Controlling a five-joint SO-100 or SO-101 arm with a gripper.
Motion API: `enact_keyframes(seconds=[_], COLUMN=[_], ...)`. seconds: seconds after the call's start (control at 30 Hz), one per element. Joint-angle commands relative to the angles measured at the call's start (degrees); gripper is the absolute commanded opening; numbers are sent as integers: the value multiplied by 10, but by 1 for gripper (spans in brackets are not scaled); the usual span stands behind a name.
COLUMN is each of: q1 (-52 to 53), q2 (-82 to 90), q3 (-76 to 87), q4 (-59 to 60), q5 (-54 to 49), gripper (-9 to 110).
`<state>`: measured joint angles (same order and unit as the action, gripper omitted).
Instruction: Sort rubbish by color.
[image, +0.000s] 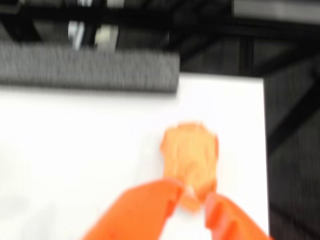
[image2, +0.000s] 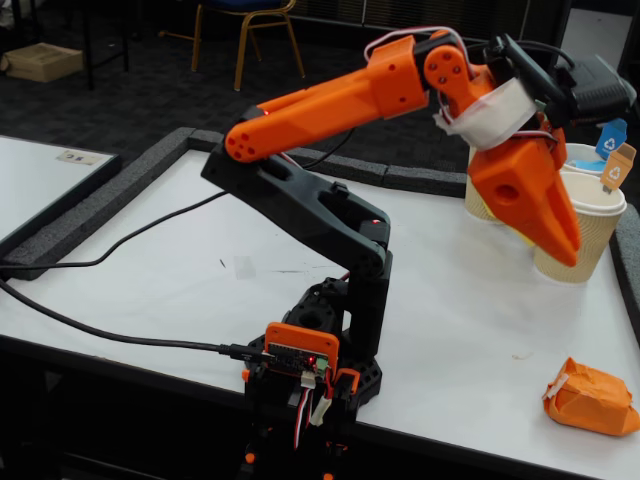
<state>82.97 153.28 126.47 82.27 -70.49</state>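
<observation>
The hand (image2: 568, 250) hangs empty, fingers narrowly apart, just beside the paper cups (image2: 580, 225), well above the orange wad (image2: 592, 397) on the bench (image2: 180, 280).

From the wrist we look down past the gripper (image: 192, 200) onto the orange wad (image: 190, 160), close. Our fixed view stands behind the arm's base (image2: 315, 375), farther back; both share that wad (image2: 590, 397).

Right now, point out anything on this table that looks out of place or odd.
The orange paper wad lies alone near the table's front edge, far from the paper cups at the back. The pincer hangs above the table by the cups. Otherwise nothing looks spilled or damaged; the wrist view is blurred.
</observation>
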Motion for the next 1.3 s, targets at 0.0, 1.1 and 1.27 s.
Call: enact_keyframes(seconds=[0.0,1.1,1.27], q1=[-8,-86,-77], q2=[-18,-395,-484], q3=[-85,-223,-262], q4=[32,-145,-156], q5=[11,3,-11], gripper=[0,0,0])
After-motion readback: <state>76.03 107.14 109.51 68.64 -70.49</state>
